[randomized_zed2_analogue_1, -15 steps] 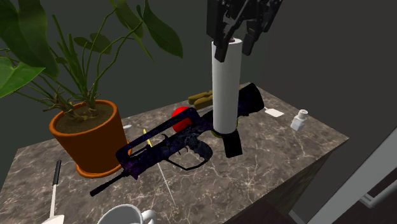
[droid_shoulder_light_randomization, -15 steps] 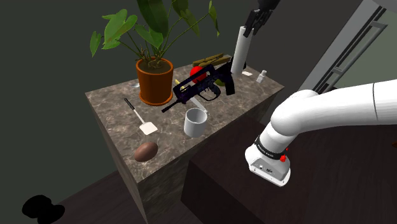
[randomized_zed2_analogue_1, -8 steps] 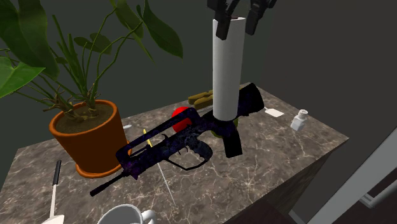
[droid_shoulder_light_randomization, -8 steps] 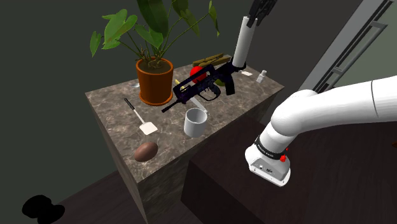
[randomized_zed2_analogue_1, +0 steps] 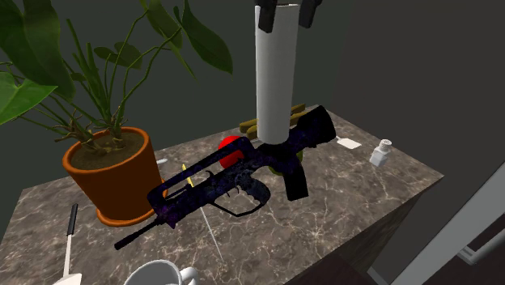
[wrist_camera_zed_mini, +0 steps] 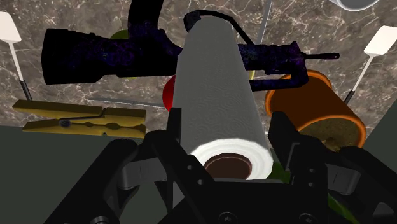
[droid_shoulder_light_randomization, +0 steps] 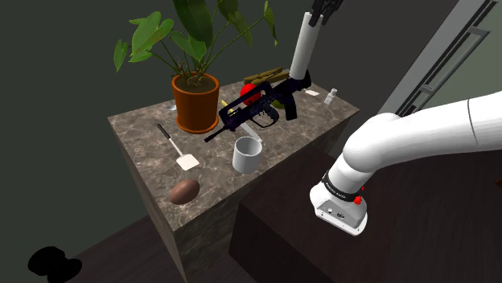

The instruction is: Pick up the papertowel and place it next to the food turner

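Note:
A tall white papertowel roll [droid_shoulder_light_randomization: 302,48] hangs upright in the air over the back of the marble table [droid_shoulder_light_randomization: 153,165], its lower end just above a dark rifle [droid_shoulder_light_randomization: 257,108]. My gripper [droid_shoulder_light_randomization: 319,11] is shut on its top end; the roll [randomized_zed2_analogue_1: 274,73] reaches down from the gripper [randomized_zed2_analogue_1: 283,11] in the second exterior view. In the wrist view the roll [wrist_camera_zed_mini: 216,89] sits clasped in the gripper [wrist_camera_zed_mini: 227,130]. The food turner [droid_shoulder_light_randomization: 178,149], black handle and white blade, lies flat near the table's front, well to the shoulder view's left of the roll; the turner [randomized_zed2_analogue_1: 69,243] also lies at the second exterior view's lower left.
An orange plant pot [droid_shoulder_light_randomization: 195,102] stands behind the turner. A white mug [droid_shoulder_light_randomization: 247,154] and a brown egg-shaped thing [droid_shoulder_light_randomization: 184,191] sit near the front edge. A red ball [randomized_zed2_analogue_1: 231,150], a yellowish clothespin [wrist_camera_zed_mini: 83,118] and a small white bottle [randomized_zed2_analogue_1: 380,151] lie near the rifle.
The gripper has risen with the roll, lifting its lower end off the table to above the rifle, and shifted a little toward the second exterior view's left.

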### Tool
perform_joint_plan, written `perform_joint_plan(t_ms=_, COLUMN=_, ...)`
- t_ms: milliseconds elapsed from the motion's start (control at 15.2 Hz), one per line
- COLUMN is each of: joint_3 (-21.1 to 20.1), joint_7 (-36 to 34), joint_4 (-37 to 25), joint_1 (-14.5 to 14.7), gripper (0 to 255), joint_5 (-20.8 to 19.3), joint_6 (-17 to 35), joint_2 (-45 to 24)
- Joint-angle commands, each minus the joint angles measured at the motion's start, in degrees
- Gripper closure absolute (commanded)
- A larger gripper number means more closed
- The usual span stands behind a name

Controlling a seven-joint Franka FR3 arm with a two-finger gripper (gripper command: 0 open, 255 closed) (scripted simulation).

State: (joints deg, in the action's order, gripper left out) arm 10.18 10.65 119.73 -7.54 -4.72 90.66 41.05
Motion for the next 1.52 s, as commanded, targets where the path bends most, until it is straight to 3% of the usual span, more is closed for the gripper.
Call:
perform_joint_plan(t_ms=0, joint_3=-2.2, joint_7=-2.6, joint_4=1.5, joint_1=0.6, gripper=255, joint_5=1.0, joint_6=1.7, joint_2=-0.3)
perform_joint_plan(t_ms=726, joint_3=-14.1, joint_7=-16.2, joint_4=4.7, joint_1=4.0, gripper=255, joint_5=5.7, joint_6=10.4, joint_2=-6.1)
perform_joint_plan(t_ms=1452, joint_3=-25.6, joint_7=-29.8, joint_4=-0.3, joint_1=6.5, gripper=255, joint_5=6.6, joint_6=18.5, joint_2=-19.1)
